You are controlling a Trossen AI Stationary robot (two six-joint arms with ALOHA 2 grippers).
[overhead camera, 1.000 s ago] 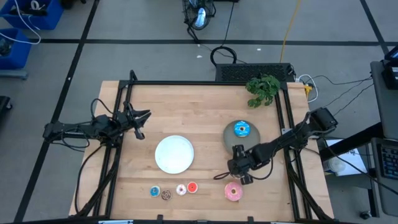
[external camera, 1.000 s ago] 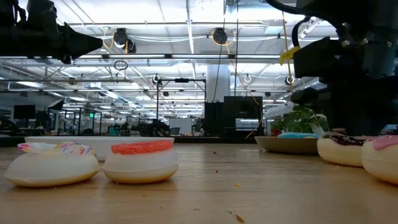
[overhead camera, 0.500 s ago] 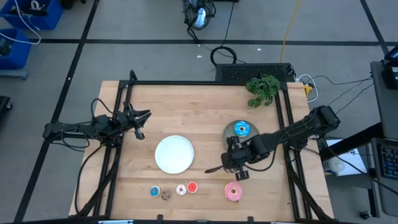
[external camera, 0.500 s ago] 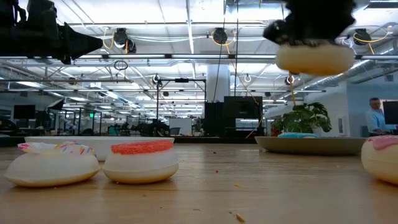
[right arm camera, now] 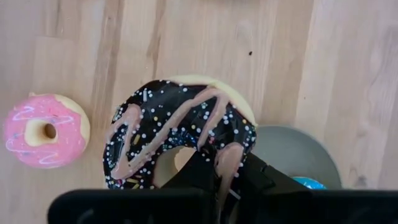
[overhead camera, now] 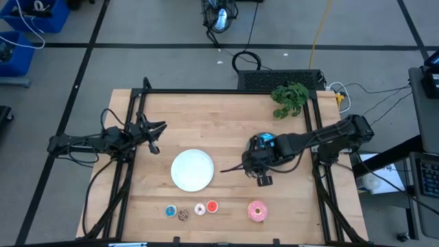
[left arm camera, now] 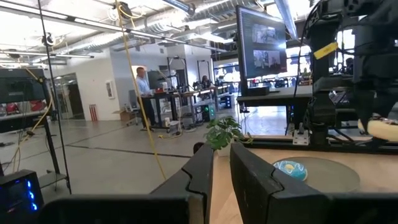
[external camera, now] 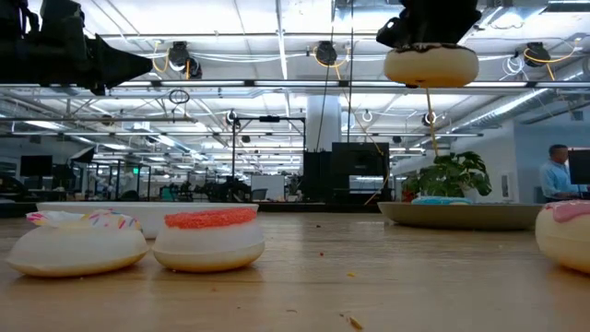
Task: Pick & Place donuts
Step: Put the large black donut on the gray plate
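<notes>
Above the table's right half, the right gripper (overhead camera: 259, 165) is clamped on the chocolate-glazed donut (right arm camera: 180, 134), holding it well clear of the wood; the low view shows only the donut's cream underside (external camera: 430, 66) hanging high, while the right wrist view shows its dark sprinkled icing pinched between the fingers (right arm camera: 205, 171). From overhead the donut itself is hidden under the gripper. The gray plate (overhead camera: 278, 152) sits just beside it with the blue sprinkled donut (overhead camera: 266, 142) on it. The pink donut (overhead camera: 257, 210) lies on bare wood near the front edge. Four tiny donuts form a row: blue (overhead camera: 171, 211), brown (overhead camera: 183, 215), cream (overhead camera: 199, 209), red (overhead camera: 212, 206). The white plate (overhead camera: 192, 169) is at the table's middle.

The left gripper (overhead camera: 155, 136) waits at the left side, raised, fingers nearly together with a narrow gap, holding nothing.

Surface: light wooden table (overhead camera: 219, 116), a small green plant (overhead camera: 290, 98) at the back right. Room: open workshop, ceiling pipes, monitors; one person (external camera: 555, 171) stands far off.
</notes>
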